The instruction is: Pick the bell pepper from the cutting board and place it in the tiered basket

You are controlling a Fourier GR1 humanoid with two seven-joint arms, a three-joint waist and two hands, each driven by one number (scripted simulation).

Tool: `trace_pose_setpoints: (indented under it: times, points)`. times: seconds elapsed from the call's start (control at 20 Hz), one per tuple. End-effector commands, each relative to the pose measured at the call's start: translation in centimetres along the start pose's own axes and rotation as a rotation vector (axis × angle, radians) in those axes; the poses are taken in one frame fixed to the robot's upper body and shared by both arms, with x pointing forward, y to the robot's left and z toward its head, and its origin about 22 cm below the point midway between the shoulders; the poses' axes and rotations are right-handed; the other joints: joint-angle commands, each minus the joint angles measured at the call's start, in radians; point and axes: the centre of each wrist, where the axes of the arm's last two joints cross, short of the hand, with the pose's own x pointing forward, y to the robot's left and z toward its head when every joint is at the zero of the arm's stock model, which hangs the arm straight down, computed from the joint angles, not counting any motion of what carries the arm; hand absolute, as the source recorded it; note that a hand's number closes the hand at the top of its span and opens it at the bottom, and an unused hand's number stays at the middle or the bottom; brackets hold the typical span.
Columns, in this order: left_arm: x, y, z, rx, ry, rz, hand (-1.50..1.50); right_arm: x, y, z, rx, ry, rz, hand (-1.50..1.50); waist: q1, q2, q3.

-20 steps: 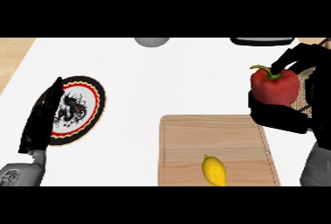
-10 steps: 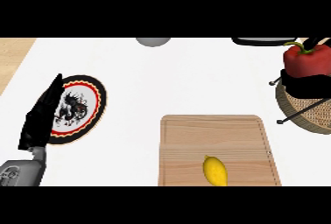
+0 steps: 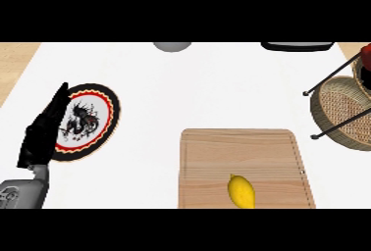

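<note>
So the bell pepper [image 3: 366, 61] is off the cutting board [image 3: 243, 152] at this point, only a red sliver of it shows at the far right edge, up over the tiered basket [image 3: 342, 110], mostly cut off by the frame. The right hand is out of sight except for a small black bit just under the pepper, so I can't tell whether it's clamped on the pepper or letting go. My guess is we're at the placing step, pretty much the tail end of the job. To do it well I'd want the pepper brought straight down between the basket's dark wire struts and onto the woven tray, well inside the rim, and the fingers opened only once it's sitting on the weave, since a pepper is lumpy and could roll off toward the bench [image 3: 217, 88] if let go at the edge. The left hand [image 3: 45, 132] is just resting at the left side, fingers straight and pointing up, lying partly over a plate [image 3: 101, 117] with a dragon design and a red and black border. A yellow lemon [image 3: 241, 191] sits alone on the board near its front edge. As for brands or labels, no readable writing anywhere; the dragon on the plate is the only marking.
</note>
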Motion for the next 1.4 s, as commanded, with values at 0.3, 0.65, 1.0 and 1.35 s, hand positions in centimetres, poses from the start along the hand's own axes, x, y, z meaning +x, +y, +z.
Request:
trace_pose_setpoints:
  times: [0.3,0.65,1.0,1.35]
  points:
    - [0.0,0.5,-0.4,-0.02,-0.006,-0.005,0.0,-6.4,3.0,-3.9,0.084,-0.038,0.051,1.5,0.001,0.0,0.0]
    - [1.7,-0.2,-0.8,-0.009,-0.003,0.01,0.0,-8.4,5.2,-3.1,0.191,-0.028,-0.099,1.5,-0.003,-0.003,0.001]
    - [-1.2,-1.7,0.5,0.0,0.011,0.02,0.0,-10.9,6.2,-3.7,0.377,0.14,-0.243,-1.5,-0.002,-0.002,0.0]
    - [0.1,-1.1,-0.5,0.017,0.019,0.036,0.0,-13.1,6.5,-2.5,0.243,0.136,-0.422,-1.5,-0.009,-0.005,0.0]
